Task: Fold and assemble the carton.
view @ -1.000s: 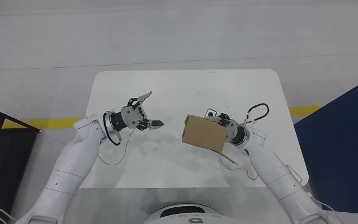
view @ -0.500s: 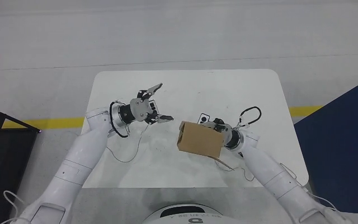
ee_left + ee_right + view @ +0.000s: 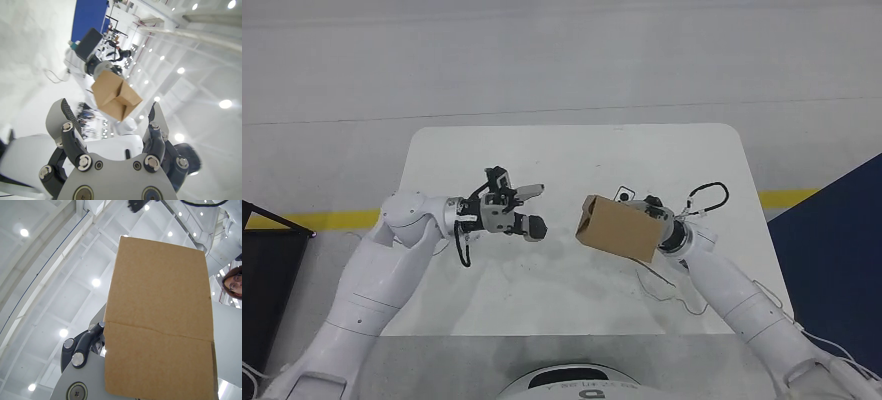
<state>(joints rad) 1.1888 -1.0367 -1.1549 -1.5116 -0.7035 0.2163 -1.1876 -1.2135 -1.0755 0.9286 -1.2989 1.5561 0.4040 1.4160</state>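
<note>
Top view shows the brown carton (image 3: 620,228) squared into a box, clasped at one end by the right gripper (image 3: 655,220) above the table (image 3: 572,150), right of centre. The left gripper (image 3: 532,208), fingers spread and empty, points at it from a gap away. The end flaps (image 3: 118,98) facing it are folded inward but look loosely seated, so pressing them home probably remains; the gripped end is hidden.

The carton (image 3: 619,229) is matt brown cardboard (faintly grainy). The fingers (image 3: 54,115) are smooth grey metal with ribbed black pads. The desk (image 3: 572,160) is smooth white.
</note>
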